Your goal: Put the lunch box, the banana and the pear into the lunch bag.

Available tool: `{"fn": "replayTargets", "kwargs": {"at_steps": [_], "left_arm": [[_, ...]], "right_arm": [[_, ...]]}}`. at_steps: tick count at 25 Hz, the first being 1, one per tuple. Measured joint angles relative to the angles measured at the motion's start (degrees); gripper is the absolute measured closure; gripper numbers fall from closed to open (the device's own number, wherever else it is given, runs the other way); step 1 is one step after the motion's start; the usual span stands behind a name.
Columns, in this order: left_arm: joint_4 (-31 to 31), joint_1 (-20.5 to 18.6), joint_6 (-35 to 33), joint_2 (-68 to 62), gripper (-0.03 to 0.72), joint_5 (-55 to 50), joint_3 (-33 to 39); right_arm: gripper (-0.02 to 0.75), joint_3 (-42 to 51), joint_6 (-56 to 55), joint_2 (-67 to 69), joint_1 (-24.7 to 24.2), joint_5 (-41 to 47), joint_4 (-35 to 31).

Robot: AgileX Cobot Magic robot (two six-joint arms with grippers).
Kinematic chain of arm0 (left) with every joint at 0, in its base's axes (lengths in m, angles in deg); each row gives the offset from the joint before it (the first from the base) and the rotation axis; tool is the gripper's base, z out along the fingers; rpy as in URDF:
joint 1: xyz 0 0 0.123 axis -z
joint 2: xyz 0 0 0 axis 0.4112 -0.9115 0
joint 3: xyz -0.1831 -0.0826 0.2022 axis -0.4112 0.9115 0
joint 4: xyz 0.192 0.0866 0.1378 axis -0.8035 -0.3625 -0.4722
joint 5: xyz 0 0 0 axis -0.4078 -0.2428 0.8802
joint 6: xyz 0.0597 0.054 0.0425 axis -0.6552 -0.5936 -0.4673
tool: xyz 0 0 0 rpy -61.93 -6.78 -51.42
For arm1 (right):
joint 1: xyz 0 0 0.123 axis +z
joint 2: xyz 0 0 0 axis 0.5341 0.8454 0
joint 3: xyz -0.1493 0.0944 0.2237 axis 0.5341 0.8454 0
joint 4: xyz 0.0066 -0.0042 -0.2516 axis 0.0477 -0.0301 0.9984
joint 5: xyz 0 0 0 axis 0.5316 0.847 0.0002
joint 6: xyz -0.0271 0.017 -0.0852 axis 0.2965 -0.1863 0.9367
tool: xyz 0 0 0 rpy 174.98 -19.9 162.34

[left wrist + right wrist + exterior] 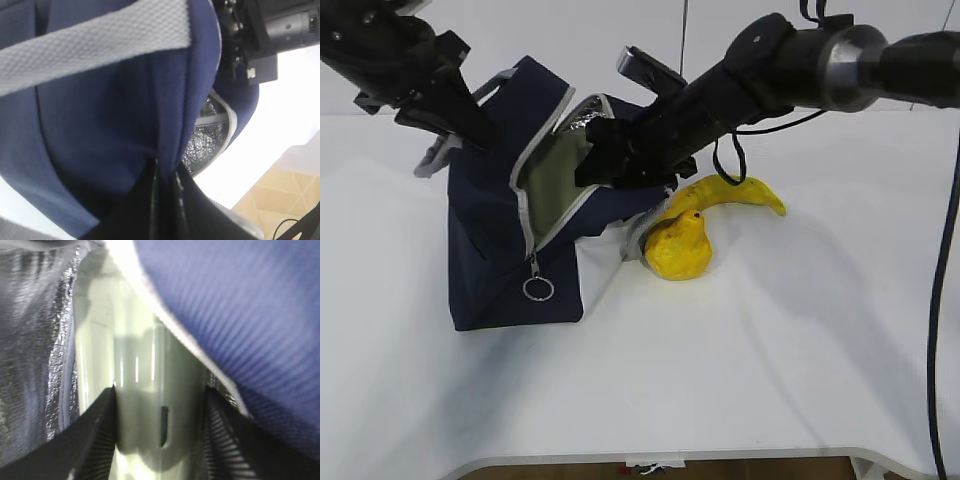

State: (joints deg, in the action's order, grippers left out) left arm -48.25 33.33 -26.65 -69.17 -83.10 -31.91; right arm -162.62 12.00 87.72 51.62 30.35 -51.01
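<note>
The navy lunch bag point(490, 240) stands tilted on the table with its mouth open to the right. My left gripper point(470, 125) is shut on the bag's upper edge; the left wrist view shows its jaws point(165, 175) pinching a fold of navy fabric point(100, 125). The lunch box point(555, 170), sage-green lid showing, sits in the bag's mouth. My right gripper point(598, 160) is shut on it, and the right wrist view has the box point(145, 355) between both fingers point(95, 435). The banana point(732, 193) and the pear point(678, 248) lie on the table just right of the bag.
A grey webbing handle point(95, 47) crosses the left wrist view. Silver foil lining point(30, 340) shows beside the box and inside the bag's mouth point(205, 137). A zipper pull ring point(538, 288) hangs at the bag's front. The table's front edge point(660, 455) is near.
</note>
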Motion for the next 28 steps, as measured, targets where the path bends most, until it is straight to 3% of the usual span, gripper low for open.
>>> {"fn": "replayTargets", "kwargs": {"at_steps": [16,23,28], "left_arm": [[-1.22,0.00,0.00,-0.59,0.694,-0.18,0.00],[-1.36,0.00,0.00,-0.59,0.694,-0.28,0.00],[-1.36,0.00,0.00,-0.59,0.694,-0.84,0.00]], "right_arm": [[0.343,-0.82,-1.25,2.12,0.14,-0.24,0.43],[0.209,-4.04,-1.48,2.46,0.14,4.22,1.92],[0.183,-9.31,-5.79,2.95,0.27,10.16,9.46]]}}
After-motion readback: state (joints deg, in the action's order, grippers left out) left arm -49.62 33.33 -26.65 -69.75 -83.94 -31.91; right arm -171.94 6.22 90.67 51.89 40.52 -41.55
